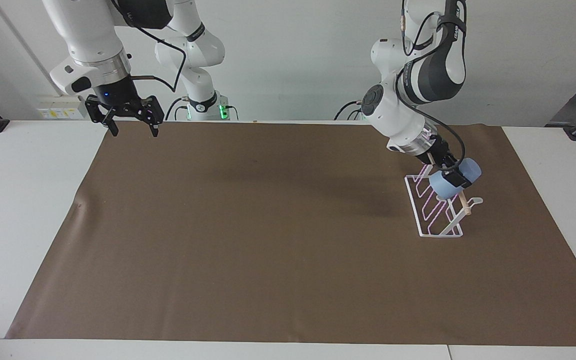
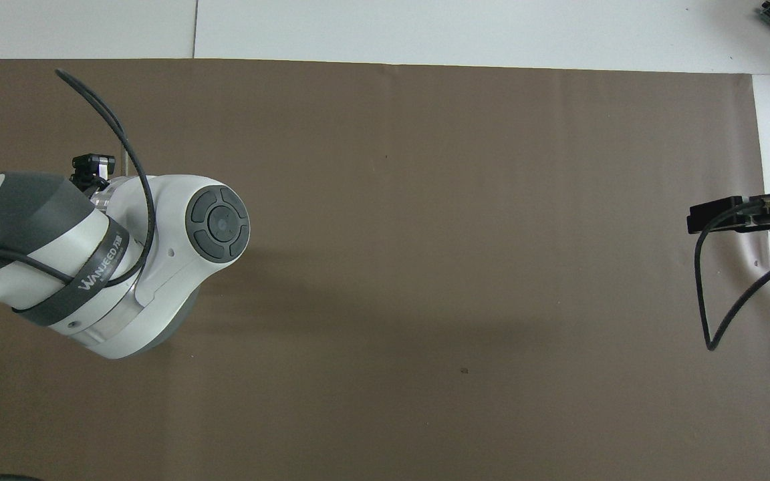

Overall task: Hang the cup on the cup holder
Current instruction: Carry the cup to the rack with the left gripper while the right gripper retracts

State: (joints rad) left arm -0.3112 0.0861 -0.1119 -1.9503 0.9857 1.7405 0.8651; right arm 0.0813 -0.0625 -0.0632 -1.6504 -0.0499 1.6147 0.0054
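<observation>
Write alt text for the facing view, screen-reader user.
The left gripper, shut on a light-blue cup held tilted on its side, is over the white wire cup holder with a wooden dowel, at the left arm's end of a brown mat. The right gripper waits open, raised over the mat's corner at the right arm's end.

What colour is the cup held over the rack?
Light blue cup, clearest in the facing view.

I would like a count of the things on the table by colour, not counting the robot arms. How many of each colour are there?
Light blue: 1, the cup, held over the rack
White: 1, the wire cup holder, which has a pale wooden dowel
Brown: 1, the mat that covers the table
Total: 3
</observation>
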